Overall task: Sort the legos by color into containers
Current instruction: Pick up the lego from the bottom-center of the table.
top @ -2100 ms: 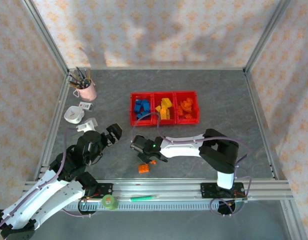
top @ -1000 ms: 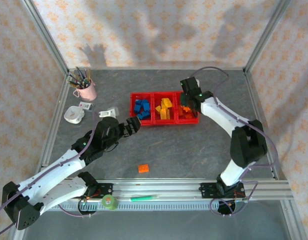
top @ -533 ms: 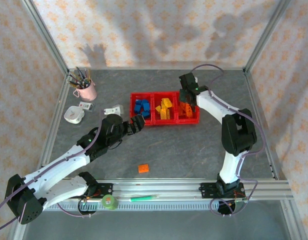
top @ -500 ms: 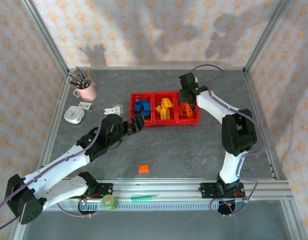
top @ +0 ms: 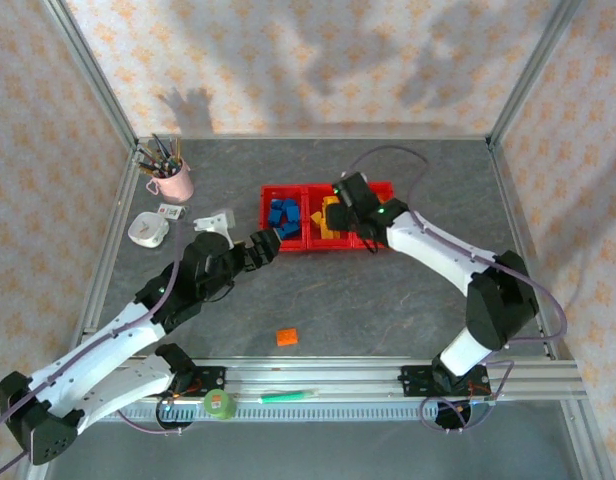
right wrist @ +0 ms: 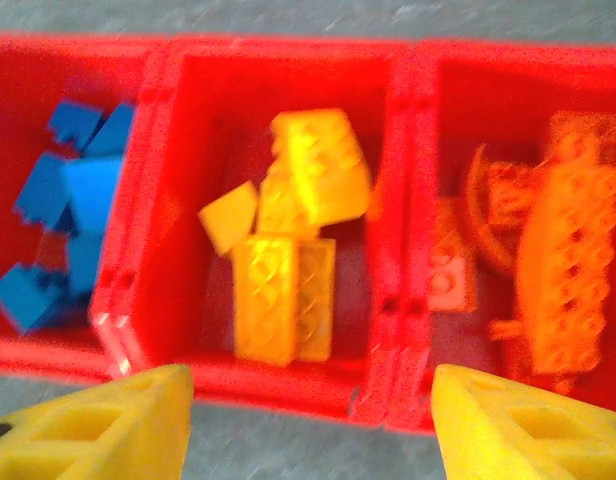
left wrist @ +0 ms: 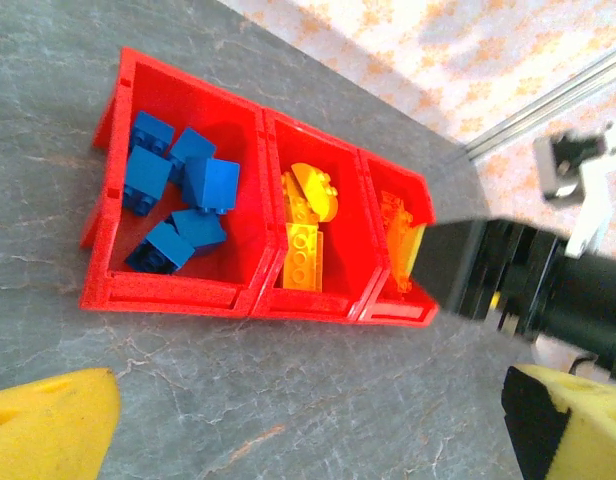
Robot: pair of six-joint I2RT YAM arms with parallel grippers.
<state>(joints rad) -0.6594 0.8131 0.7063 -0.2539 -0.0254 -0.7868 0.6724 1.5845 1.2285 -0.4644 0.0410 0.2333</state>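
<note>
Three joined red containers (top: 288, 188) stand mid-table, holding blue legos (left wrist: 178, 190), yellow legos (right wrist: 288, 270) and orange legos (right wrist: 563, 260) in separate bins. One orange lego (top: 286, 337) lies alone on the table near the front. My right gripper (top: 340, 205) hovers over the front of the middle and right bins, and its jaws (right wrist: 313, 430) are open and empty. My left gripper (top: 264, 244) sits just in front of the blue bin's near-left corner. It is open too, with bare table between its yellow fingertips (left wrist: 48, 430).
A pink cup of pens (top: 171, 180), a white dish-like item (top: 148, 230) and a small white object (top: 216, 220) stand at the left. A green tape roll (top: 220, 403) and a green pen (top: 283, 397) lie on the front rail. Metal frame posts border the table.
My right gripper has opened and swung from over the orange bin to the left, toward the middle bin. My left gripper has drawn back a little from the blue bin.
</note>
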